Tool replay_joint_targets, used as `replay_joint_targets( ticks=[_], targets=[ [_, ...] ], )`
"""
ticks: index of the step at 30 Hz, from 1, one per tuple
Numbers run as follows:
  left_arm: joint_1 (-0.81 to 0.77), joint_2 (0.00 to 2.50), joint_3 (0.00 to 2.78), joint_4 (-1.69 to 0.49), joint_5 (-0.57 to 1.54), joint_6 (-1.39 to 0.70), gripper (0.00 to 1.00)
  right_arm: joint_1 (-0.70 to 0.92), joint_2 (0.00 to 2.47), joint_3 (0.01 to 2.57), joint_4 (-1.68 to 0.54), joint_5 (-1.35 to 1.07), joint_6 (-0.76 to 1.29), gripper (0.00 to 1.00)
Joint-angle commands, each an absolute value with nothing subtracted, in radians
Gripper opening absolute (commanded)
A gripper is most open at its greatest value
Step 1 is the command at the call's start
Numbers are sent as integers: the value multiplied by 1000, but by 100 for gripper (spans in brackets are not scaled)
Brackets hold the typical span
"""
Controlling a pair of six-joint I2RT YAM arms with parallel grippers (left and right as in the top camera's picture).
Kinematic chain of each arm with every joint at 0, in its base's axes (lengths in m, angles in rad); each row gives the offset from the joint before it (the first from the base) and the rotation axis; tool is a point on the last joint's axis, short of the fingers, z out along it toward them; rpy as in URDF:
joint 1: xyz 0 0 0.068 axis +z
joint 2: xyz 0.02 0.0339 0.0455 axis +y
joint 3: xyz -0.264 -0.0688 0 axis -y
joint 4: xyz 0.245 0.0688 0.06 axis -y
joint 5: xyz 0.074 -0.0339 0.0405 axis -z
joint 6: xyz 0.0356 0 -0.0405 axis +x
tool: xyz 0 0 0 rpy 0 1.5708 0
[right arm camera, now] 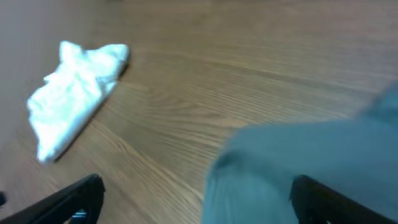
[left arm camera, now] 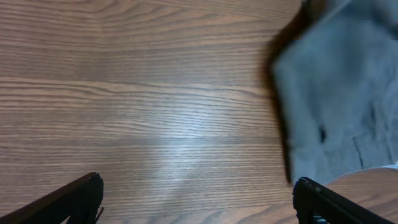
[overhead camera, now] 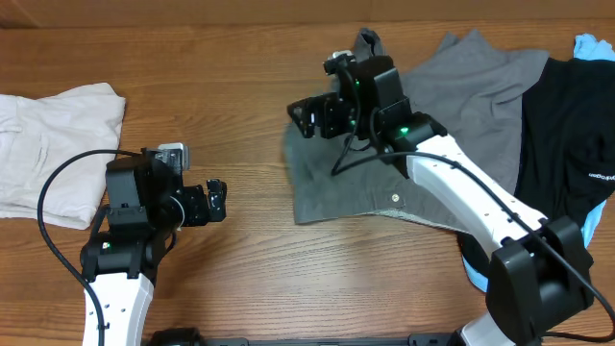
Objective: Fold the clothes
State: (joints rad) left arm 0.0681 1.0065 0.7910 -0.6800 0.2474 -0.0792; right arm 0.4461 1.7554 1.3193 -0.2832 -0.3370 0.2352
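- Ref. item: grey shorts [overhead camera: 384, 183], spread flat on the table [overhead camera: 240, 58], right side lying on top of the black garment [overhead camera: 567, 125]. Judged: current work item, since both arms face it
- Cream-white shorts [overhead camera: 53, 144] lie folded, well apart to the left of the grey shorts. Judged: parked there so they do not foul the fold
- Light-blue garment [overhead camera: 596, 46] shows beyond the black garment, on the side away from the grey shorts
- R gripper [overhead camera: 300, 117] sits over the grey shorts' upper-left corner. Wrist view: fingers spread wide, nothing between them, grey cloth below. Judged: staged for a corner pick; contact w/ cloth cannot be told
- R arm pose: long reach from its base, running diagonally across the grey shorts, fingers pointing left past the shorts' edge
- L gripper [overhead camera: 219, 200] is left of the grey shorts, apart from their left edge, over bare wood; fingers wide, empty. Judged: waiting to take the near-left corner
- L arm pose: folded close to its base, gripper aimed right toward the grey shorts
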Motion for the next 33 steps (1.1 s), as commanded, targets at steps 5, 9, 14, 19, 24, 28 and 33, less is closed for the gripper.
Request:
replay_joint_targets(
  ticks=[5,9,14,19,24,28,33],
  targets=[
    [72,1011,816,-655,353,-158,100,229,1641,1329,-538,-246,236,100],
    [61,1048,815,-649,449,-166,100,117,1636,1329,-724,-153,236,100],
    [-38,1161,815,-636,473,-221,100,-3,1636,1329,-883,-25,316,100],
    [-209,1328,815,-571,473,-347,100,-69,1636,1329,-937,-27,315,100],
    [-317,1495,815,-439,477,-496,99,-70,1636,1329,-957,-27,315,100],
    [-334,1599,815,-340,547,-631,97,-71,1636,1329,-977,-27,315,100],
    [-343,1758,815,-285,561,-772,91,-71,1636,1329,-982,-27,315,100]
  ],
)
